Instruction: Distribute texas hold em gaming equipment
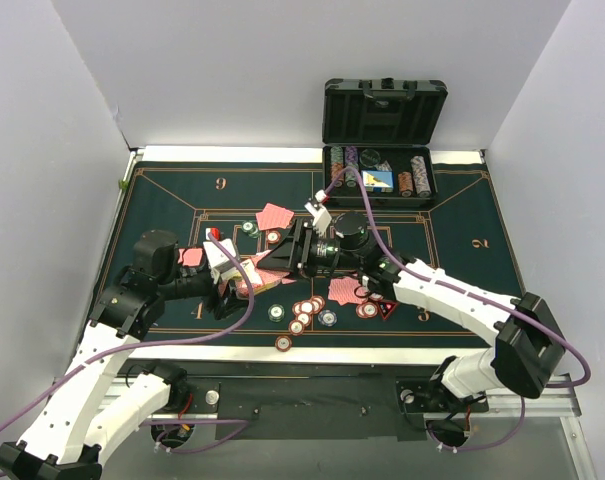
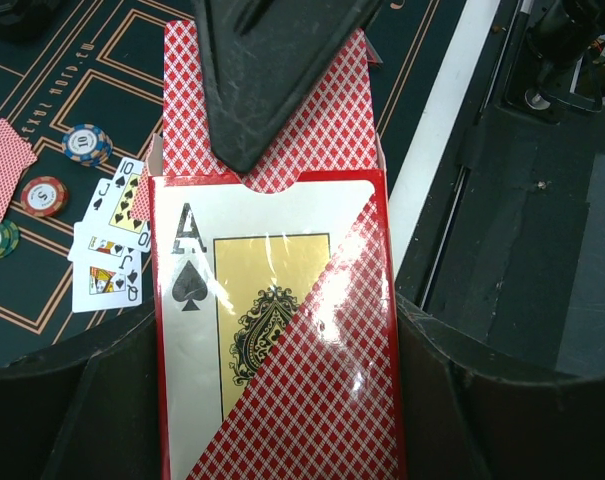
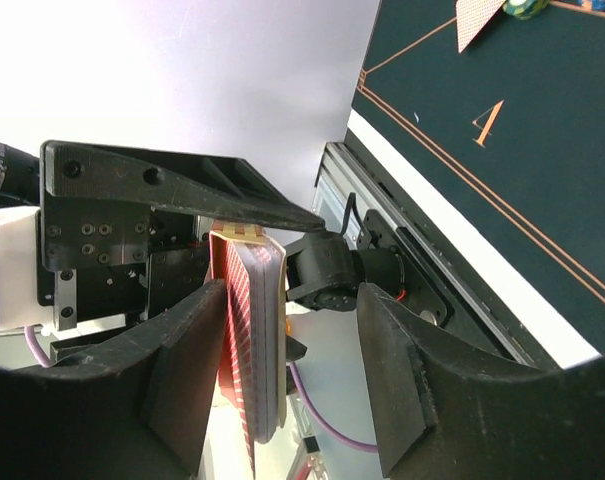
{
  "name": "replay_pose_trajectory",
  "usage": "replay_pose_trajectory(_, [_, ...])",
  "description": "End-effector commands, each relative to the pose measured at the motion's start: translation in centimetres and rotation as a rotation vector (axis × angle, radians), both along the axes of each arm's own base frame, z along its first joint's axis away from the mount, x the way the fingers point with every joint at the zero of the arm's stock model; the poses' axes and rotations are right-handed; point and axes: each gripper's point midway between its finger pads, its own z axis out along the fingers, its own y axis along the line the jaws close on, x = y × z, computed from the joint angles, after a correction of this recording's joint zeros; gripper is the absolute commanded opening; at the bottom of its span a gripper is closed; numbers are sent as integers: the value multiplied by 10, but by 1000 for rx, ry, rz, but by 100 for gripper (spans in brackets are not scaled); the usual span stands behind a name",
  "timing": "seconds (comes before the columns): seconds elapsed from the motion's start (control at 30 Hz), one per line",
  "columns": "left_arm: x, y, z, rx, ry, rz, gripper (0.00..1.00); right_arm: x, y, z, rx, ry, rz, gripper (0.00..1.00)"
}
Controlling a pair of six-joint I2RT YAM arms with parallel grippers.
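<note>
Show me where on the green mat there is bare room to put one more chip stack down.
Bare: the mat around the number 6, at far left; also around the number 2, between the black case and the right arm. Crowded: the middle to the near edge, full of cards and chips.

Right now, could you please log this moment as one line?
left gripper: shut on card box | right gripper: open, straddling its open end | face-up cards, chips: loose on mat
</note>
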Motion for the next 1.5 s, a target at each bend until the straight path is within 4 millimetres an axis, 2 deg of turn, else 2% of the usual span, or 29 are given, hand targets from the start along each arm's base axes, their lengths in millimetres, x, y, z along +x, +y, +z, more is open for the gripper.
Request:
replay_pose_trajectory(0.0, [5, -5, 39, -66, -119, -15, 0, 9, -6, 17, 61, -42, -17, 49])
replay_pose_trajectory(0.47, [9, -6, 41, -69, -123, -12, 0, 4, -12, 18, 57, -41, -5, 41])
replay_pose_trajectory(0.67, [8, -6, 39, -68, -120, -12, 0, 0, -21, 13, 12, -50, 2, 38])
replay_pose_trajectory(0.83, [9, -6, 38, -70, -118, -11, 0, -4, -22, 21, 20, -69, 18, 40])
replay_pose_trajectory(1.13, [10, -7, 38, -69, -118, -10, 0, -18, -11, 30, 47, -82, 84, 42])
replay_pose_trajectory(1.3, [11, -6, 38, -67, -121, -8, 0, -19, -10, 33, 56, -79, 91, 32])
replay_pose_trajectory(1.47, [9, -6, 38, -71, -120, -8, 0, -20, -20, 26, 7, -85, 80, 22])
